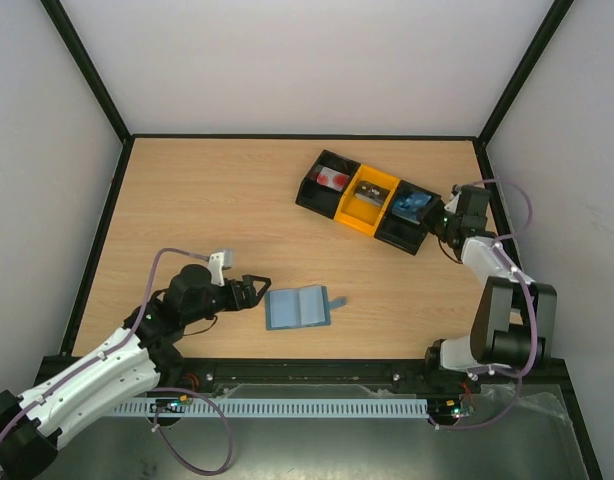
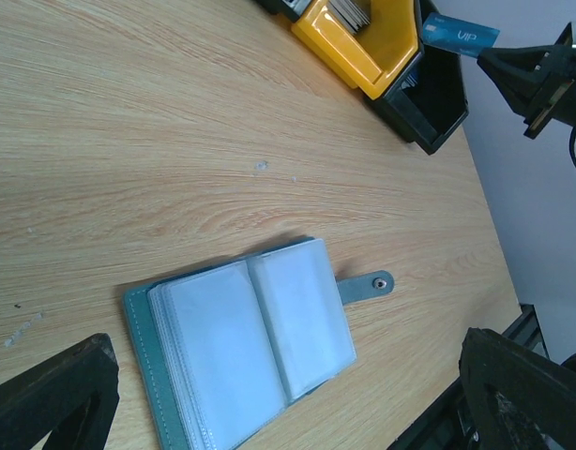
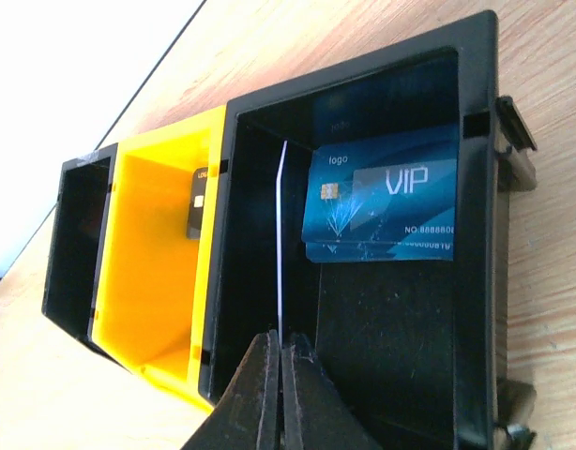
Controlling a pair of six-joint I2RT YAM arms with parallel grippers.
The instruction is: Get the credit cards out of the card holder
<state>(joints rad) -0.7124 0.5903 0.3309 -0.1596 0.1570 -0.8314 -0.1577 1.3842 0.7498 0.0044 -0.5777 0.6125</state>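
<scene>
Lowering the blue card (image 2: 460, 36) well into the tray (image 1: 355, 220), near the far right corner of the desk (image 1: 207, 200), is advised before release; the thin, rigid plastic is clamped edge-on by the right gripper (image 3: 280, 352). The left gripper (image 1: 259, 291) is held wide apart beside the soft, unfolded card holder (image 1: 297, 308).

A pale wood-grain desk (image 1: 217, 200) spreads ahead of the left claw (image 1: 263, 291) and to the left of the right claw (image 1: 434, 214). Plain white walls (image 1: 307, 60) close it in beyond and to either side of both, met by black frame bars (image 1: 87, 68). A black rail (image 1: 317, 372) edges the desk behind them. Light is soft and even, shadows faint.
</scene>
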